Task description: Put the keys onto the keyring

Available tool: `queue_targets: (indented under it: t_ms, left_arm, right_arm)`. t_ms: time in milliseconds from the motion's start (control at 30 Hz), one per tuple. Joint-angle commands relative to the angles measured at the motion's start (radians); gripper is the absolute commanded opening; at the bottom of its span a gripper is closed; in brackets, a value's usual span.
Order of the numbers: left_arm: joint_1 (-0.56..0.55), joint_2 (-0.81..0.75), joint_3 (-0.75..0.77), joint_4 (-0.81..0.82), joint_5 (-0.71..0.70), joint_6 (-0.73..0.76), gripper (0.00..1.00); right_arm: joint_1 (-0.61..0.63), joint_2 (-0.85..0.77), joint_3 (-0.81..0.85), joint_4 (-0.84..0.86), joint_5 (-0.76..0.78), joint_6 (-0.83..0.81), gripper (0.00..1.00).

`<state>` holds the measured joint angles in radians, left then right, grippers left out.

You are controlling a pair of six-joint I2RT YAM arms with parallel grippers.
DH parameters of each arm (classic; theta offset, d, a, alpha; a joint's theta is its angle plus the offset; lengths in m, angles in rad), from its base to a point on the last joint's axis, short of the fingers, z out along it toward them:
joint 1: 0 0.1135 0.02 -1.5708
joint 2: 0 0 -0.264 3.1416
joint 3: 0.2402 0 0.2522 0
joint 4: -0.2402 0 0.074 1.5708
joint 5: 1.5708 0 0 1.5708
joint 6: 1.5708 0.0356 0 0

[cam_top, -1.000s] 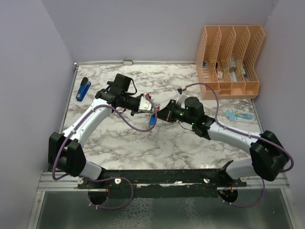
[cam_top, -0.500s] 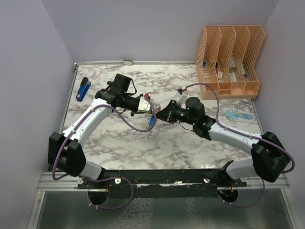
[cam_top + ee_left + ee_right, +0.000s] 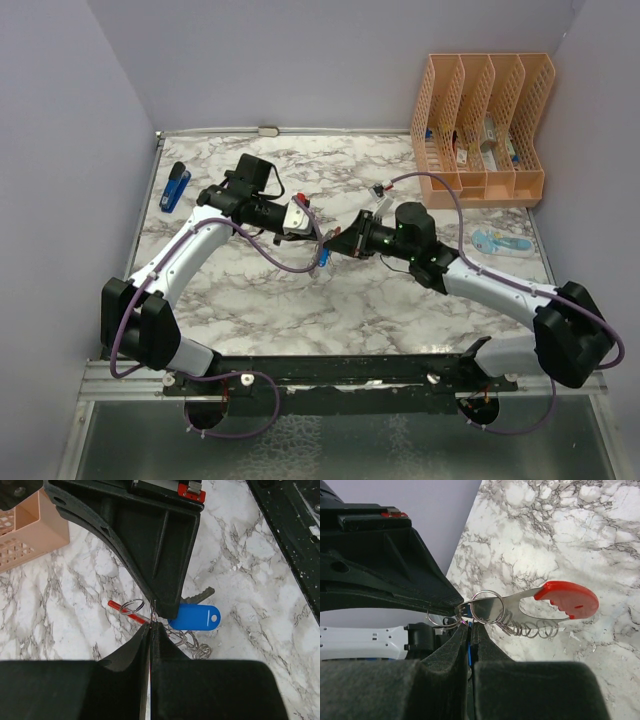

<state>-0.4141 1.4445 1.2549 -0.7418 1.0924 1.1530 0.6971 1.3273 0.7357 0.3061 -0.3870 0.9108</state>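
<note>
1. Both claws meet tip to tip above the table (image 3: 400, 310). The left gripper (image 3: 150, 627) is pinched closed on thin ring wire of the keys (image 3: 195, 617), and the right gripper (image 3: 470, 629) is closed at the ring end of the keyring (image 3: 567, 599).
2. Keyring's long axis runs from the right tips toward 3 o'clock, red crescent outermost.
3. Blue-headed key dangles just past the left tips, toward 4 o'clock; the right claw is nearer.
4. Judgement: threading depends on lining up ring wire and keyring.
</note>
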Motion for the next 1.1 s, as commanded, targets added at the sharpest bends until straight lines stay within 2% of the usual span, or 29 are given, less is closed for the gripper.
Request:
queue_targets:
  t_ms: [0, 167, 367, 733, 900, 1067]
  left_arm:
    - [-0.011, -0.039, 0.023, -0.050, 0.196, 0.048, 0.00]
    - [-0.011, -0.041, 0.001, -0.079, 0.244, 0.079, 0.00]
    - [-0.010, -0.033, -0.003, -0.147, 0.290, 0.143, 0.00]
    - [-0.006, 0.006, 0.000, -0.208, 0.342, 0.197, 0.00]
    - [-0.006, 0.030, 0.001, -0.222, 0.372, 0.198, 0.00]
    - [-0.006, 0.056, 0.004, -0.248, 0.404, 0.198, 0.00]
  right_arm:
    - [-0.001, -0.032, 0.026, -0.020, -0.040, -0.028, 0.01]
    - [-0.001, -0.053, 0.052, -0.084, -0.062, -0.055, 0.04]
    - [-0.001, -0.102, 0.101, -0.218, -0.052, -0.130, 0.22]
    - [-0.002, -0.259, 0.218, -0.520, 0.030, -0.324, 0.28]
    - [-0.001, -0.358, 0.216, -0.533, 0.015, -0.465, 0.30]
    - [-0.001, -0.379, 0.176, -0.458, -0.087, -0.603, 0.34]
